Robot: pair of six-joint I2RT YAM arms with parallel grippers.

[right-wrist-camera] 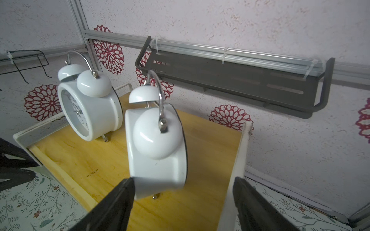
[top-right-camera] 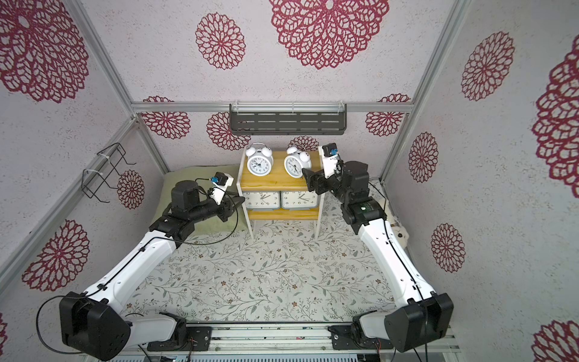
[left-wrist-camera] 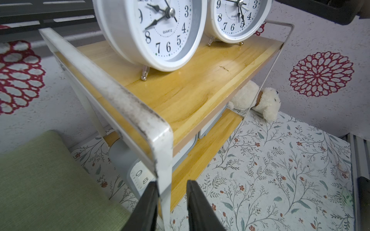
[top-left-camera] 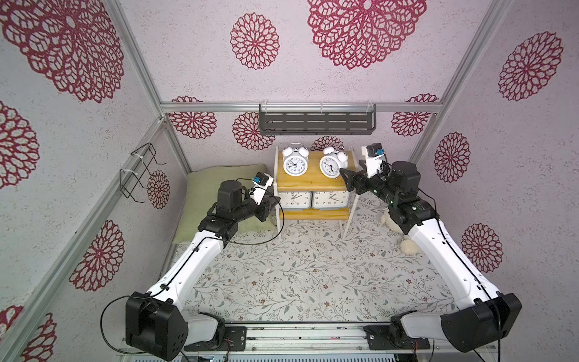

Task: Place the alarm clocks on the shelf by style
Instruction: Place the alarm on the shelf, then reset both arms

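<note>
Wooden shelf (top-left-camera: 308,184), bell clocks (top-left-camera: 295,164) above boxy clocks (top-left-camera: 294,200)

In my left wrist view I can read the word QUARTZ on the face of the near round clock (left-wrist-camera: 160,30), just under its hands. Around that word I read the numbers 3, 4, 5, 6, 7 and 8. The far round clock (left-wrist-camera: 238,18) shows the numbers 3 to 9, and only QUAR of its small word shows. Lower down, the left box clock (left-wrist-camera: 140,176) shows a 9 and an 8. In both top views the right box clock (top-left-camera: 329,200) shows 8, 7, 6, 5, 4 along its bottom edge.
</note>
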